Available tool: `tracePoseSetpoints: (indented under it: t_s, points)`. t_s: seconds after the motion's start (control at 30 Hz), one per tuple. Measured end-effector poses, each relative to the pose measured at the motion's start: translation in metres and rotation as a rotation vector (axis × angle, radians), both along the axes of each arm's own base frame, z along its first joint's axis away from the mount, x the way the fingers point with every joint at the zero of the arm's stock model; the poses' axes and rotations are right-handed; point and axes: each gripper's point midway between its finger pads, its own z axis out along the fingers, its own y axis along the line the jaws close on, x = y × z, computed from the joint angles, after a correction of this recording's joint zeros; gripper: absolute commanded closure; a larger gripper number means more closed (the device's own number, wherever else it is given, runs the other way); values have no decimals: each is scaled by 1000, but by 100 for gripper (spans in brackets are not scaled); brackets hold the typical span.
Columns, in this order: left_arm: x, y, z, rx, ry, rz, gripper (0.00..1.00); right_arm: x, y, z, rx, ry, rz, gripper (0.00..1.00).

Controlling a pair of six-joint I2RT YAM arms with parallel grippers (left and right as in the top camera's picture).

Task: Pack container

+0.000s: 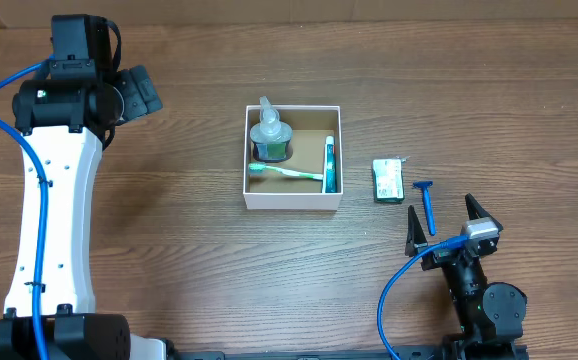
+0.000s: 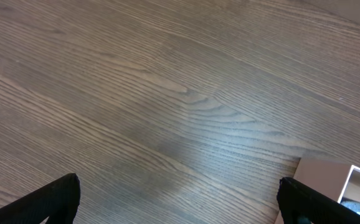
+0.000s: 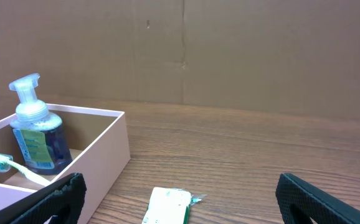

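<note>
The container (image 1: 292, 198) is a square white box with a brown inside at the table's middle; it also shows in the right wrist view (image 3: 108, 152) and at the left wrist view's corner (image 2: 329, 175). Inside it are a clear pump bottle (image 1: 269, 133), a green toothbrush (image 1: 287, 173) and a toothpaste tube (image 1: 330, 163). A small green packet (image 1: 388, 179) and a blue razor (image 1: 428, 203) lie on the table right of it. My right gripper (image 1: 451, 225) is open and empty just below the razor. My left gripper (image 2: 180, 205) is open and empty over bare wood at the far left.
The left arm's white body (image 1: 54, 200) spans the table's left side. A brown cardboard wall (image 3: 230, 50) stands behind the table in the right wrist view. The green packet (image 3: 167, 206) lies between my right fingers' line of sight.
</note>
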Motion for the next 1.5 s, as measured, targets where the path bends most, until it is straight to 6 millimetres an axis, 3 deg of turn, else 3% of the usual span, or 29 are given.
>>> tracePoseSetpoints:
  t_s: [0.5,0.83,0.9,1.0,1.07,1.13,1.3,1.5]
  points:
    - [0,-3,-1,-16,0,-9,0,0,2,0,8,1,9,0]
    - [0,-3,-1,-16,0,-9,0,-16,44,7,224,63,271,0]
    - [0,-3,-1,-16,0,-9,0,-20,42,34,237,40,259,0]
    - [0,-3,-1,-19,0,-11,0,-27,32,98,244,0,204,0]
    - [0,-4,-1,-21,0,-12,0,-23,26,117,257,103,151,0]
    - [1,-4,-1,-22,-1,-13,0,-4,23,112,259,285,103,0]
    - [0,-5,-1,-25,0,-15,0,62,25,69,256,756,27,0]
    - [0,-5,-1,-25,0,-15,0,106,31,15,257,1018,11,0]
